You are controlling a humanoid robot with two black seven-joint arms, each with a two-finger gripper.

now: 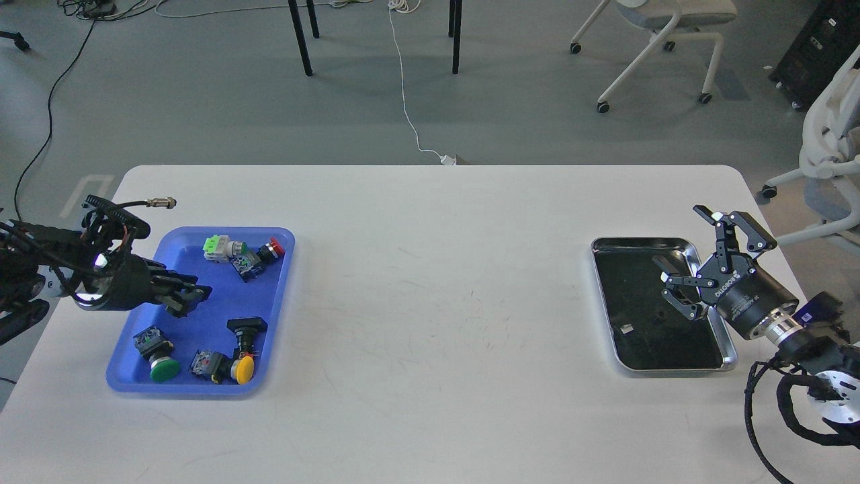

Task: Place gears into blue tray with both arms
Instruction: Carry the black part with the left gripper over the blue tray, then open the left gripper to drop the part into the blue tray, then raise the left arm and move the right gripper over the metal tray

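Observation:
The blue tray (279,269) lies at the table's left and holds several push-button switches. My left gripper (191,297) hovers over the tray's left half, pointing right. It is dark and seen side-on, so I cannot tell whether its fingers are apart. At the right, my right gripper (682,247) is wide open over the right side of a silver tray (601,302), with nothing between its fingers. A tiny dark speck (656,316) on that tray's black lining may be one of the gears. I can make out no gear in the blue tray.
Switches with green (163,368), yellow (244,368) and red (274,247) caps lie in the blue tray. A small pale bit (625,328) lies in the silver tray. A cable plug (160,201) sticks out above my left wrist. Chairs stand beyond the table's far right.

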